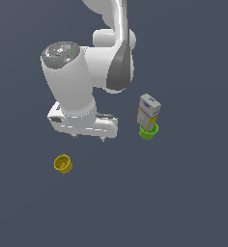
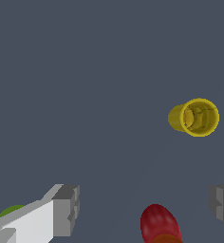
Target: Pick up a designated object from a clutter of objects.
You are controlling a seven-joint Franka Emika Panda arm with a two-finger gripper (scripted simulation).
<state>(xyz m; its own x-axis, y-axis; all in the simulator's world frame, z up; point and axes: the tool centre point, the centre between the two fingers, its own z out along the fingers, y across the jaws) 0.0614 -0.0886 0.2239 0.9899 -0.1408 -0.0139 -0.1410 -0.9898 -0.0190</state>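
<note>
Yellow cup (image 1: 63,164) stands upright toward the exterior view's left, well apart from the green cup (image 1: 149,130) and the grey-white box (image 1: 148,112), whose print is unreadable, while the gripper (image 2: 144,209) hangs with jaws spread, holding nothing.

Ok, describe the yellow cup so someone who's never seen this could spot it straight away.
Find the white robot arm. Below it, toward the exterior view's left, the yellow cup stands alone, upright. The green cup sits far off, against a grey-white box.

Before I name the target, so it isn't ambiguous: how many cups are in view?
2. The yellow cup stands apart, towards the exterior view's left, below the gripper. The green cup sits against the grey-white box. The arm may hide others.
</note>
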